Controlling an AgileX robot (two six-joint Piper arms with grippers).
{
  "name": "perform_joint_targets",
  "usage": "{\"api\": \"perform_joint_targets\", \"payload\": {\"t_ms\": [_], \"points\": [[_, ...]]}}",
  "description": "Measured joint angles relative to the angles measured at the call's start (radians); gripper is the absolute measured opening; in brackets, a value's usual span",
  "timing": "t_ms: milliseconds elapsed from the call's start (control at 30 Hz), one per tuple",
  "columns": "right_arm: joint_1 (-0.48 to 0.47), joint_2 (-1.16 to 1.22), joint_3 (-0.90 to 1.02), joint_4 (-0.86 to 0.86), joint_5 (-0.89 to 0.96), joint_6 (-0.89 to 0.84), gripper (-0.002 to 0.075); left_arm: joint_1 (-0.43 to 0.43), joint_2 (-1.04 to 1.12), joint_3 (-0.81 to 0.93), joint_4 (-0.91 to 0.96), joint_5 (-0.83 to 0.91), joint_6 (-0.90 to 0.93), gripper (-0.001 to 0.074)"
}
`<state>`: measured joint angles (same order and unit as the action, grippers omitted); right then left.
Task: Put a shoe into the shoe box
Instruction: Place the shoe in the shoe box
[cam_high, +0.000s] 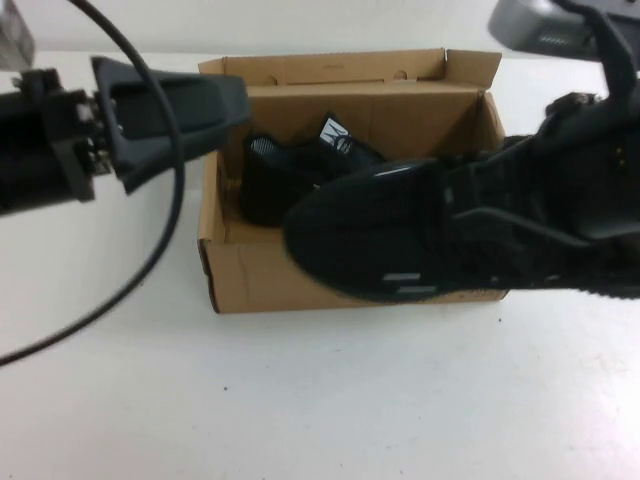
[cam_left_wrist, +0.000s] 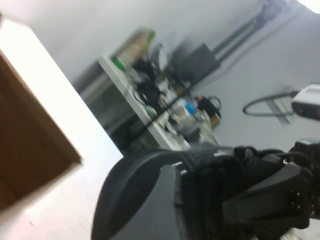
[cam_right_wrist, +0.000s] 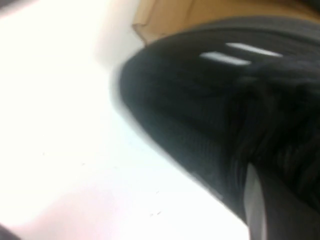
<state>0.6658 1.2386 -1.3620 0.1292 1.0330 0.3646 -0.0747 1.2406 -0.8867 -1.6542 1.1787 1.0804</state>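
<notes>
The brown cardboard shoe box (cam_high: 260, 280) stands open at mid-table, its lid flap folded back. One black sneaker (cam_high: 290, 170) with a white tongue label lies inside it. My right gripper (cam_high: 585, 210) is shut on the second black sneaker (cam_high: 400, 230) and holds it in the air over the box's front right part, toe pointing left. The right wrist view shows this sneaker (cam_right_wrist: 200, 115) with its silver dashes, and a box corner (cam_right_wrist: 170, 15) behind it. It also shows in the left wrist view (cam_left_wrist: 135, 190). My left gripper (cam_high: 235, 105) hovers high at the box's left end, holding nothing.
A black cable (cam_high: 170, 230) loops from the left arm down over the white table (cam_high: 300, 400). The grey device (cam_high: 540, 30) at the back right is the right arm's wrist camera. The left wrist view shows a cluttered bench (cam_left_wrist: 165, 110) beyond the table.
</notes>
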Motion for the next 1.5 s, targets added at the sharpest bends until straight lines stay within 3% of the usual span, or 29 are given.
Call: {"api": "perform_joint_targets", "payload": {"t_ms": [100, 167, 267, 333, 400, 567, 700, 933, 1500], "points": [[-0.091, 0.0, 0.0, 0.075, 0.004, -0.114, -0.0003, 0.043, 0.0, -0.024, 0.006, 0.0, -0.011, 0.0597], [-0.146, 0.0, 0.0, 0.13, 0.0, -0.196, -0.0003, 0.056, 0.0, -0.035, 0.032, 0.0, -0.018, 0.0469], [-0.224, 0.016, 0.0, 0.252, -0.015, -0.294, -0.0003, 0.06, -0.002, -0.044, 0.093, 0.005, 0.008, 0.0167], [-0.261, 0.043, 0.0, 0.344, -0.028, -0.384, -0.0003, 0.06, -0.009, -0.044, 0.133, 0.005, 0.032, 0.007], [-0.284, 0.078, 0.0, 0.428, -0.039, -0.473, -0.0003, 0.06, -0.036, -0.044, 0.174, 0.005, 0.048, 0.0031], [-0.31, 0.195, 0.0, 0.604, -0.082, -0.666, -0.0003, 0.06, -0.168, -0.044, 0.373, -0.123, 0.032, 0.0003], [-0.316, 0.288, -0.006, 0.693, -0.124, -0.827, -0.0003, 0.06, -0.312, -0.044, 0.589, -0.264, -0.081, -0.0001], [-0.316, 0.441, -0.122, 0.727, -0.144, -0.878, -0.0003, 0.06, -0.51, -0.044, 0.869, -0.352, -0.325, -0.0001], [-0.317, 0.73, -0.248, 0.792, -0.103, -0.882, -0.0003, 0.06, -0.547, -0.044, 0.95, -0.308, -0.411, -0.0001]]}}
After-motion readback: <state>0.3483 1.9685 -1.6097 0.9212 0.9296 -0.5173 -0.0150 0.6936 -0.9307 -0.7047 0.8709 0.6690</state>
